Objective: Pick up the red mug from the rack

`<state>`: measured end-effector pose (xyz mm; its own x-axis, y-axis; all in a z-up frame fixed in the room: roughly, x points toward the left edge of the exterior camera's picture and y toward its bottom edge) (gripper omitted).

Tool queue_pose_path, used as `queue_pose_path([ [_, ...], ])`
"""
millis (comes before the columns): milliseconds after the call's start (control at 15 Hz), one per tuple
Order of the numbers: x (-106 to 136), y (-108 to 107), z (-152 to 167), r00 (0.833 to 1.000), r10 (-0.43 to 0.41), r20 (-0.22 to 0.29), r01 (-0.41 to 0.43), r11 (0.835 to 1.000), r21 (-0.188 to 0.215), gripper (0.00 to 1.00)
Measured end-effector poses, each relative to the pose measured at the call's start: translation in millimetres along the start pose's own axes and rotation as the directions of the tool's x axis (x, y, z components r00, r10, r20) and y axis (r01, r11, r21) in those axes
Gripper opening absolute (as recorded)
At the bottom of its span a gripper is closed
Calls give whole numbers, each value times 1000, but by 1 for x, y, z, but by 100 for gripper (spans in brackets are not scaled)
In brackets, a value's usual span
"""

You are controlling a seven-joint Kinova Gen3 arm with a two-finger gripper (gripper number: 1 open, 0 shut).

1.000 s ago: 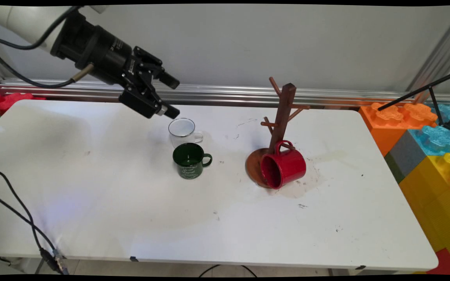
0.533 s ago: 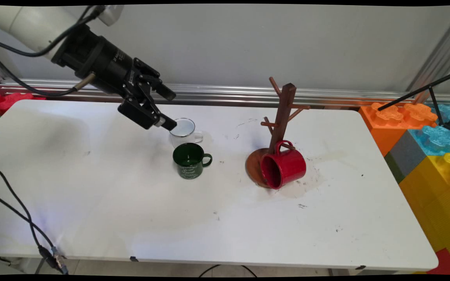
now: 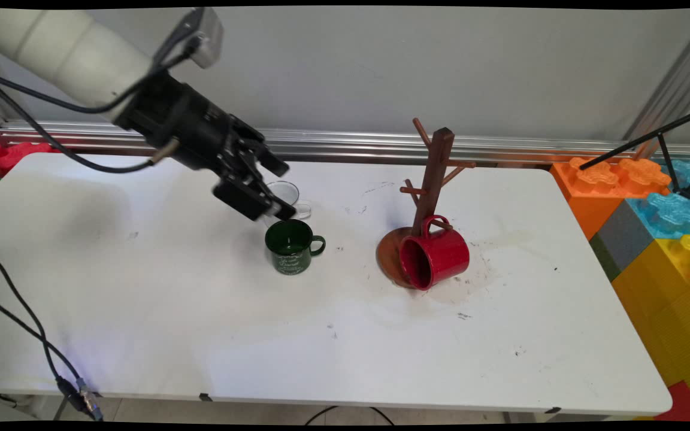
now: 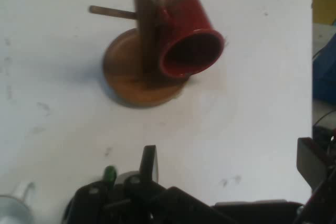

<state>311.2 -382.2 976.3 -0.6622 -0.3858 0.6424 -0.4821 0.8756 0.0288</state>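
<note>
My gripper is open and hangs high over the table, tilted down to the right. In the main view it covers part of a clear glass mug; it does not touch the mug. Just below its lower finger in that view stands a dark green mug, upright, handle to the right. Further right a red mug hangs tipped on the lowest peg of a wooden mug tree. The hand view looks at that red mug and the tree's round base, with the open gripper at the bottom.
Large coloured toy blocks are stacked past the table's right edge, with a black tripod leg above them. Black cables hang at the front left corner. A metal rail runs along the back edge.
The gripper has come down and to the right, from above and left of the glass mug to in front of it, near the green mug in the main view. The mugs have not moved.
</note>
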Motion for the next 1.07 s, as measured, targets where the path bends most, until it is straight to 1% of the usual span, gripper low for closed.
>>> queue_pose_path([
  [267, 11, 20, 40, 999, -49, -11, 49, 999, -8, 100],
  [533, 16, 33, 82, 996, -89, -14, 89, 996, -2, 100],
  [867, 19, 39, 134, 992, -127, -26, 128, 992, 5, 100],
  [1067, 19, 40, 156, 990, -138, -31, 138, 990, 7, 100],
])
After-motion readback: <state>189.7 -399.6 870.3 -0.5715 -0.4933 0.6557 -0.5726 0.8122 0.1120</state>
